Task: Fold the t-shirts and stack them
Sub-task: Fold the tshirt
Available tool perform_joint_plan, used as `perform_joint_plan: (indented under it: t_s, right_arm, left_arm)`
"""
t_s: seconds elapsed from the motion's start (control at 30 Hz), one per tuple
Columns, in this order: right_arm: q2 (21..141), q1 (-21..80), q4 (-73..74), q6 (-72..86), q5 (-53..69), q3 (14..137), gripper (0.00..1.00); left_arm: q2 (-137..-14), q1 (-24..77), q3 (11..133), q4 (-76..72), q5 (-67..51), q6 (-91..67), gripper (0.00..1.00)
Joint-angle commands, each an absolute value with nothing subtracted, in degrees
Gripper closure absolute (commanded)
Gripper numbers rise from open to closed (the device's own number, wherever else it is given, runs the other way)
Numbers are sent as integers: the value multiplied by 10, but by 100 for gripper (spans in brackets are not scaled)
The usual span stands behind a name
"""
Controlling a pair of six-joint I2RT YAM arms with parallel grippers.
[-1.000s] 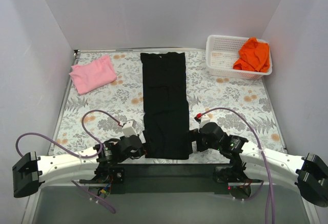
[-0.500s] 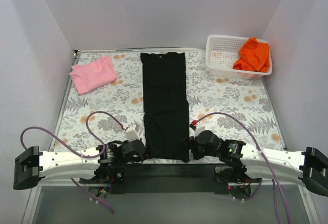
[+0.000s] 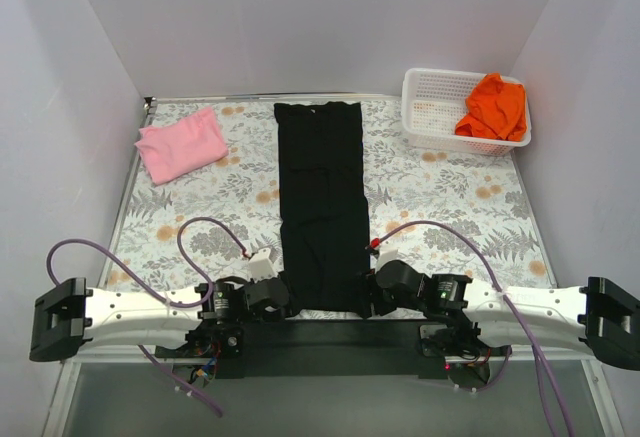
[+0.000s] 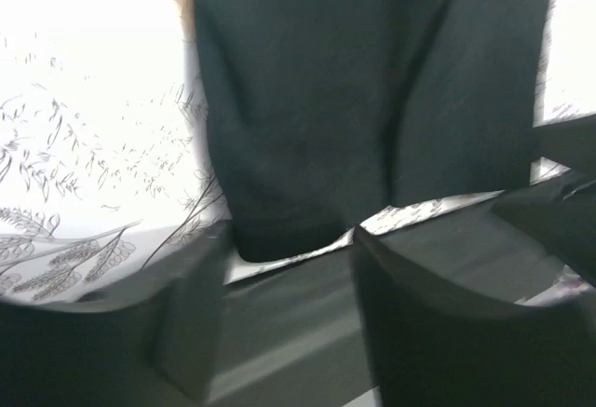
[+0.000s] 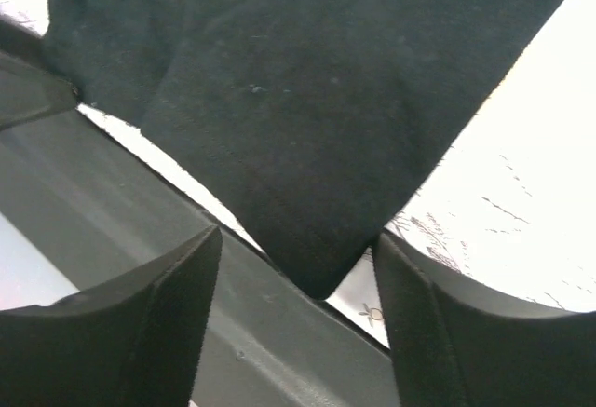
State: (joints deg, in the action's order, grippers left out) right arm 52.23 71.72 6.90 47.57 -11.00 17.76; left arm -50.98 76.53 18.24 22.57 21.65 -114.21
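The black t-shirt (image 3: 320, 197) lies as a long narrow strip down the middle of the floral table. My left gripper (image 3: 272, 293) is low at its near left corner, my right gripper (image 3: 374, 293) at its near right corner. In the left wrist view, the black hem corner (image 4: 279, 235) sits between the spread fingers of the left gripper (image 4: 289, 239). The right wrist view shows the pointed black corner (image 5: 312, 258) between the parted fingers of the right gripper (image 5: 298, 239). Both are open, with gaps beside the cloth. The pink t-shirt (image 3: 180, 145) lies folded at the far left. The orange one (image 3: 495, 105) sits in the basket.
A white mesh basket (image 3: 428, 135) stands at the far right corner. A dark rail (image 3: 320, 332) runs along the table's near edge, just below both grippers and close under the shirt's hem. White walls enclose the left, back and right sides.
Both grippers have slid toward the near edge, onto the black shirt's near corners. Their jaws have narrowed around the cloth.
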Motion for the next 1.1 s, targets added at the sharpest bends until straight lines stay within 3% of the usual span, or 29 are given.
perform_joint_plan:
  t_s: [0.0, 0.03, 0.07, 0.1, 0.17, 0.43, 1.07]
  right_arm:
    - [519, 722, 87, 488, -138, 178, 46]
    - [518, 722, 87, 489, -138, 178, 46]
    - [518, 722, 86, 489, -138, 176, 49]
    - [517, 722, 87, 489, -140, 176, 51]
    - [517, 722, 87, 488, -142, 174, 53]
    - [527, 722, 87, 482, -159, 181, 99]
    - [567, 688, 108, 369, -237, 296, 99]
  left_arm:
    - [-521, 773, 162, 284, 196, -1156, 58]
    - [-521, 772, 162, 284, 197, -1156, 65]
    - [-521, 773, 162, 284, 199, -1157, 90]
    - [-522, 773, 162, 283, 200, -1157, 100]
    - [-524, 773, 161, 281, 205, -1161, 100]
    - [-534, 773, 165, 273, 216, -1166, 100]
    - [-537, 772, 272, 306, 315, -1093, 100]
